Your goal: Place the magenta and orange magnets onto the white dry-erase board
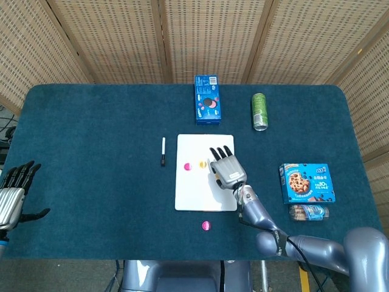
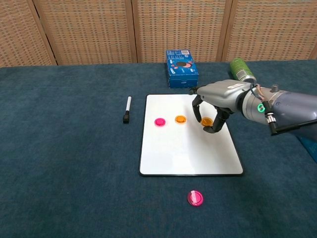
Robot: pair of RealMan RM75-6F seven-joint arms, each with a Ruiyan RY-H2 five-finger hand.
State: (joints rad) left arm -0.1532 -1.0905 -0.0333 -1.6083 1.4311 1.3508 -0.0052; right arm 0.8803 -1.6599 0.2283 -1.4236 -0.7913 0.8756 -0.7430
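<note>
The white dry-erase board [image 1: 193,190] [image 2: 183,151] lies at the table's middle. A magenta magnet [image 1: 187,166] [image 2: 159,121] and an orange magnet [image 1: 203,164] [image 2: 180,119] sit on its upper part. My right hand [image 1: 225,166] [image 2: 218,99] hovers over the board's upper right and pinches a second orange magnet [image 2: 206,121] between thumb and finger. Another magenta magnet [image 1: 206,225] [image 2: 195,198] lies on the cloth just below the board. My left hand [image 1: 13,194] hangs at the far left edge with its fingers spread and nothing in it.
A black-capped marker [image 1: 163,151] [image 2: 127,109] lies left of the board. Behind it are a blue cookie box [image 1: 206,99] [image 2: 181,68] and a green can [image 1: 259,111] [image 2: 241,74] on its side. Another cookie box [image 1: 306,183] and a snack pack [image 1: 309,212] sit at right.
</note>
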